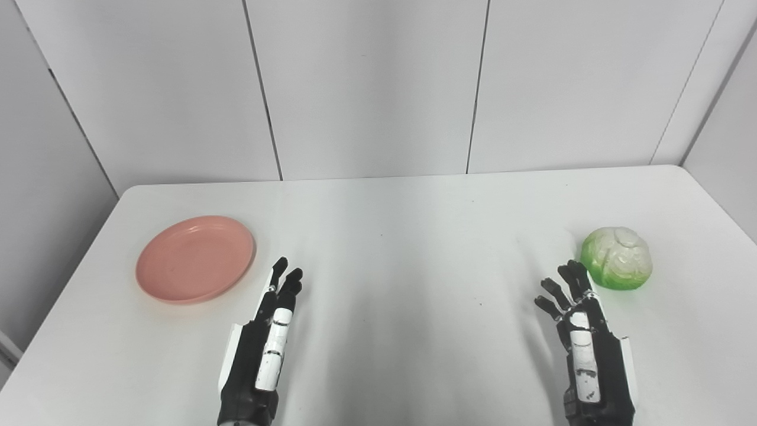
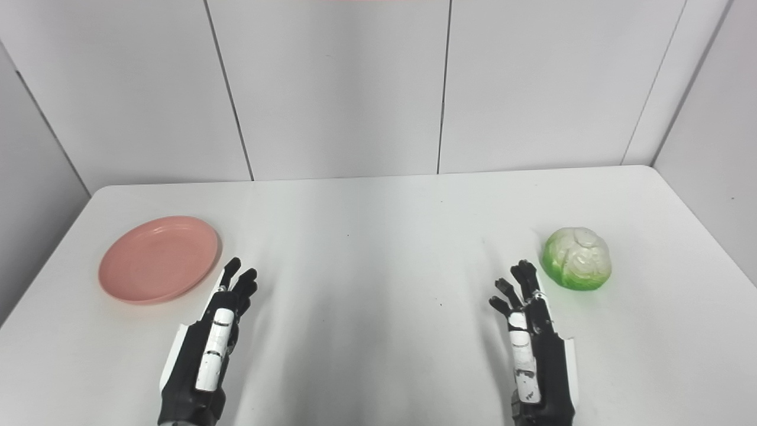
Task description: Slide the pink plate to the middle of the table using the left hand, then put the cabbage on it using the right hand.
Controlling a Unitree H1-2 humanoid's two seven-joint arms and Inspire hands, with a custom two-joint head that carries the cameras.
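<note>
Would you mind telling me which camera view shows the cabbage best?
The right eye view: the cabbage sits further from the picture's edge, clear of the right hand. The left eye view shows it whole too, nearer the edge.

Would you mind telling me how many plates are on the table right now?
1. The pink plate lies on the left side of the table, just beyond and left of the left hand. Nothing on the table could hide another.

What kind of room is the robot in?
Probably a robot test booth or lab, not a kitchen. Plain white wall panels close in a bare white table, which holds only a pink plate and a toy-looking cabbage.
</note>
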